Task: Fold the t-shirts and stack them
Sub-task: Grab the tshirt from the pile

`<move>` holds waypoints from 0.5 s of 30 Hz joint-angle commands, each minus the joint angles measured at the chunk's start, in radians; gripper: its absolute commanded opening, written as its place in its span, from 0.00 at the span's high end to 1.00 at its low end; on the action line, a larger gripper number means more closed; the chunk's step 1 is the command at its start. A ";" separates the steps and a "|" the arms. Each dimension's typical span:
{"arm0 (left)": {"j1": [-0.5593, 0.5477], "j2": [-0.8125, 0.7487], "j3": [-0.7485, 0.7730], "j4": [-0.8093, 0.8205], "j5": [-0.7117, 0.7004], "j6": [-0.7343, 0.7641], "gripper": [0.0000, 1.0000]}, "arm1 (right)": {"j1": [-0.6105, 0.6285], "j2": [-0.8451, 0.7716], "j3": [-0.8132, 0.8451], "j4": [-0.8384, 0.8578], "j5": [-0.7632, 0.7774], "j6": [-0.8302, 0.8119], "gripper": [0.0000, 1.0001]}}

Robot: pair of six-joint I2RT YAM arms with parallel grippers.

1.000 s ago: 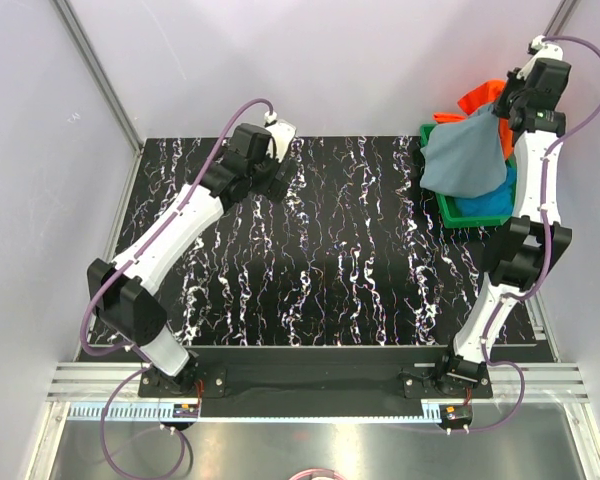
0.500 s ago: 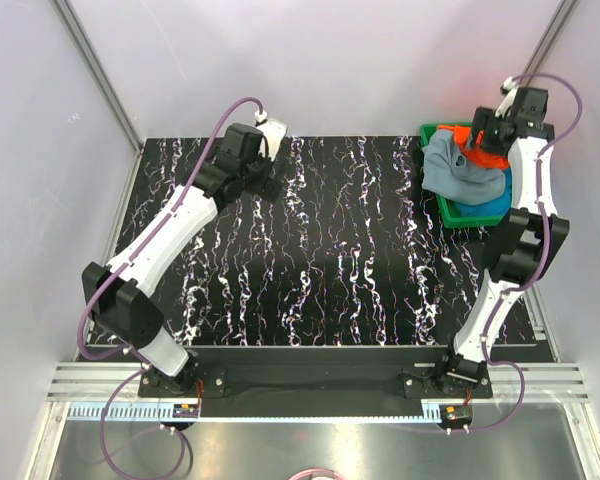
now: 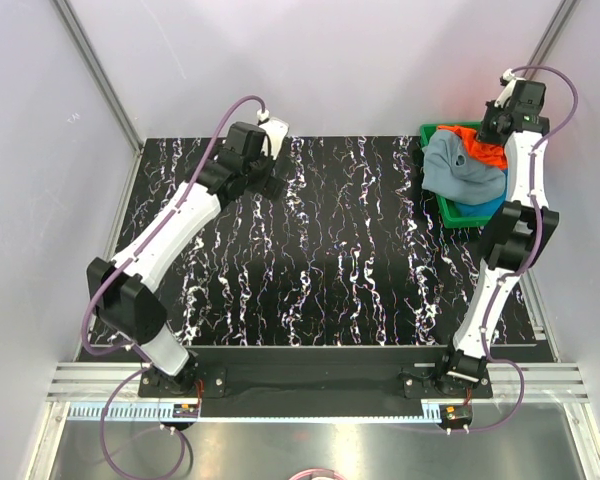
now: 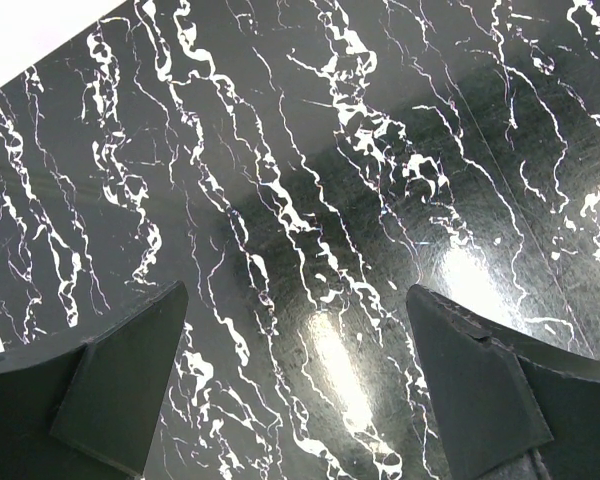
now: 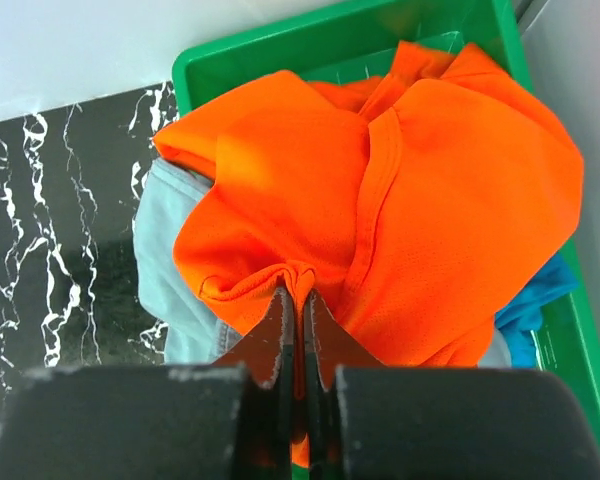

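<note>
gleaming black marbled table (image 3: pixel 330 250), pale walls (image 3: pixel 360 60), t-shirts (image 3: pixel 460 175) in tray (image 3: pixel 448 212)

Left pincer (image 4: pixel 295 295) agape above marbled table (image 4: pixel 380 150)

The table (image 3: pixel 330 250) is black with white marble-like veins. The tray (image 5: pixel 280 50) is bright green. The orange shirt (image 5: pixel 450 180) is a plain bright orange, the grey-blue shirt (image 3: pixel 460 176) pale and plain, the blue shirt (image 5: pixel 545 285) vivid blue. The left arm (image 3: pixel 180 225) and right arm (image 3: pixel 526 175) are white with black joints and purple cables (image 3: pixel 223 122). The walls (image 3: pixel 330 60) are pale lilac.
</note>
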 commanded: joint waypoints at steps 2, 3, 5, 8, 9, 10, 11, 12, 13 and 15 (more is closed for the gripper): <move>0.004 0.022 0.069 0.041 -0.002 -0.003 0.01 | 0.014 -0.057 0.091 0.015 -0.059 0.026 1.00; 0.004 0.023 0.072 0.040 -0.002 -0.006 0.01 | 0.014 -0.060 0.122 0.005 -0.089 0.035 1.00; 0.008 0.020 0.075 0.044 -0.020 -0.035 0.01 | 0.021 -0.057 0.225 -0.030 -0.139 0.079 1.00; 0.053 0.002 0.078 0.055 -0.061 -0.081 0.01 | 0.038 -0.093 0.270 -0.027 -0.327 0.193 1.00; 0.092 -0.006 0.082 0.056 -0.074 -0.092 0.01 | 0.047 -0.139 0.259 0.007 -0.434 0.225 1.00; 0.120 -0.009 0.098 0.055 -0.089 -0.108 0.01 | 0.079 -0.165 0.233 0.022 -0.474 0.279 1.00; 0.148 -0.012 0.105 0.055 -0.095 -0.140 0.01 | 0.102 -0.188 0.219 0.039 -0.517 0.297 1.00; 0.215 -0.015 0.125 0.046 -0.107 -0.192 0.01 | 0.148 -0.227 0.211 0.054 -0.585 0.331 1.00; 0.252 -0.017 0.134 0.041 -0.097 -0.217 0.01 | 0.149 -0.245 0.207 0.060 -0.605 0.331 1.00; 0.360 -0.029 0.154 0.032 -0.068 -0.256 0.01 | 0.214 -0.284 0.196 0.108 -0.695 0.420 1.00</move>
